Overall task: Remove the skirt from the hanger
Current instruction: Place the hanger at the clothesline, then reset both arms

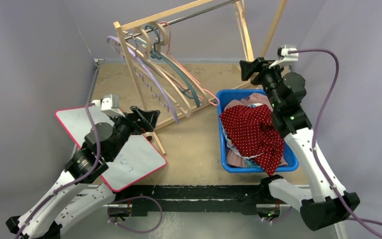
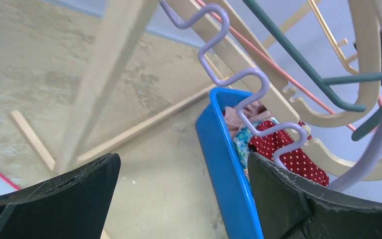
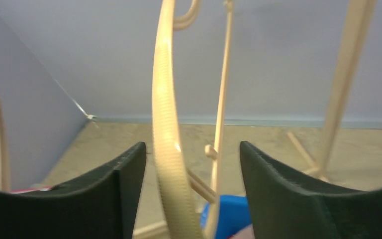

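Note:
The red skirt with white dots (image 1: 251, 132) lies draped over the clothes in the blue bin (image 1: 222, 144). I cannot tell whether a hanger is attached to it. It also shows in the left wrist view (image 2: 298, 159), behind the hangers. My right gripper (image 1: 246, 68) is open above the bin's far end. In the right wrist view a cream hanger (image 3: 166, 149) runs upright between its open fingers (image 3: 192, 149). I cannot tell if it touches them. My left gripper (image 1: 151, 117) is open and empty by the rack's left post, jaws wide (image 2: 184, 164).
A tilted wooden rack (image 1: 129, 59) holds several hangers, among them a wavy lilac one (image 2: 234, 79). The bin's near wall (image 2: 229, 164) stands ahead of the left gripper. A red-framed whiteboard (image 1: 124, 154) lies under the left arm. The rack's right legs (image 1: 248, 35) stand behind the right gripper.

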Tool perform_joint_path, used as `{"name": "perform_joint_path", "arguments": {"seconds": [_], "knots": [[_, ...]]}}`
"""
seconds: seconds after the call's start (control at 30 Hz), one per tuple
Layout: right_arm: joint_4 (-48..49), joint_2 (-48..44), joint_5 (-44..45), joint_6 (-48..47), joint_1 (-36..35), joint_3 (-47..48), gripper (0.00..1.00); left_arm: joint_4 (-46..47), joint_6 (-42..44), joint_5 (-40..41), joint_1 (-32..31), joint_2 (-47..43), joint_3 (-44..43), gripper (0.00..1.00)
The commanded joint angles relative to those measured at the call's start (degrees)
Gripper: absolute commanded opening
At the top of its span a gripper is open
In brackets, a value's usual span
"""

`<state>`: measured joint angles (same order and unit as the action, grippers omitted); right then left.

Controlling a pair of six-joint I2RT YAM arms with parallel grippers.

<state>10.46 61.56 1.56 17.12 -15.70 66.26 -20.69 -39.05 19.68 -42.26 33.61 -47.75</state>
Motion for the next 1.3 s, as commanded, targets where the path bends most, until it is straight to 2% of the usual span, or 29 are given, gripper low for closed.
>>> {"name": "perform_joint_path", "arguments": {"seconds": [0.0, 0.1, 0.33, 0.5, 0.67, 1.0, 1.27], "knots": [[-7.0, -7.4, 5.1, -7.4, -0.1, 0.7, 0.78, -4.8, 4.7, 7.1, 0.2, -2.6, -4.4, 1.00], [-12.4, -12.7, 7.7, -9.3, -0.1, 1.4, 0.90, -7.1, 6.4, 10.7, 0.2, -4.1, -6.4, 1.00], [-25.6, -24.9, 9.7, -14.2, -0.1, 6.0, 0.99, -11.9, 12.1, 18.0, 0.2, -5.4, -16.3, 1.00], [-28.0, -34.2, 11.1, -17.7, 0.0, 8.7, 0.99, -12.2, 18.7, 19.9, 0.2, -4.1, -25.6, 1.00], [-30.4, -37.9, 15.1, -16.7, -0.1, 12.6, 0.99, -11.1, 21.6, 18.2, 0.2, -2.1, -32.6, 1.00], [-32.9, -40.2, 18.2, -16.2, -0.1, 17.9, 0.99, -11.4, 23.8, 18.8, 0.2, -1.3, -35.9, 1.00], [-32.1, -42.7, 16.9, -17.2, -0.1, 16.2, 0.99, -11.4, 24.6, 18.5, 0.2, -0.9, -36.2, 1.00]]}}
